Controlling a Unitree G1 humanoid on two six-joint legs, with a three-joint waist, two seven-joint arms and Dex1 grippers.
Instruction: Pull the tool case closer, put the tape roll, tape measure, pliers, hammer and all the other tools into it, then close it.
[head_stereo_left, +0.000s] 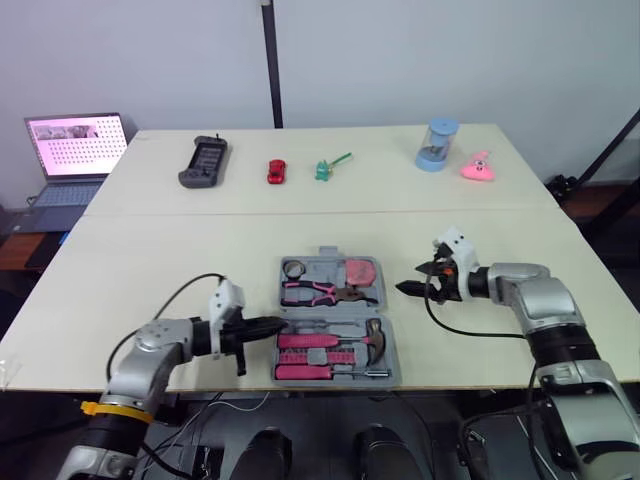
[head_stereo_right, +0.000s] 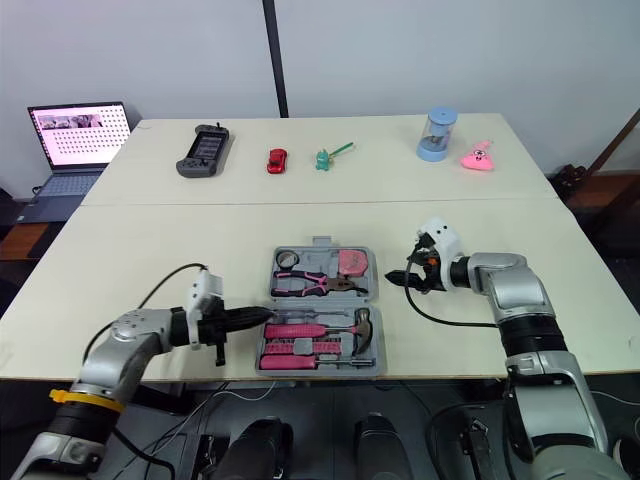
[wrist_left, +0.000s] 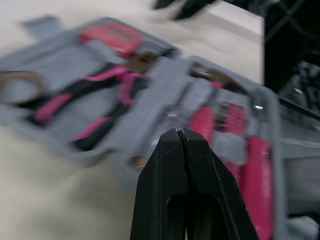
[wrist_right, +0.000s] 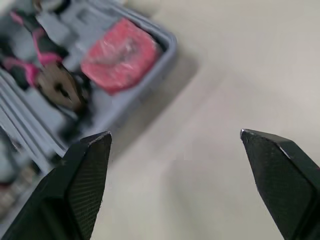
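Observation:
The grey tool case (head_stereo_left: 334, 322) lies open near the table's front edge. Its far half holds the tape roll (head_stereo_left: 294, 268), the pink tape measure (head_stereo_left: 360, 271) and the pink-handled pliers (head_stereo_left: 318, 293). Its near half holds the hammer (head_stereo_left: 376, 340) and several pink-handled tools (head_stereo_left: 315, 352). My left gripper (head_stereo_left: 281, 325) is shut, its tips at the case's left edge by the hinge line. My right gripper (head_stereo_left: 409, 288) is open with nothing in it, just right of the case's far half. The tape measure (wrist_right: 120, 55) and pliers (wrist_right: 52, 80) show in the right wrist view.
Along the back of the table sit a grey handheld device (head_stereo_left: 204, 161), a red toy car (head_stereo_left: 276, 171), a green toy (head_stereo_left: 326, 168), a blue cylinder (head_stereo_left: 437, 145) and a pink toy (head_stereo_left: 478, 167). A laptop (head_stereo_left: 72, 155) stands at the back left.

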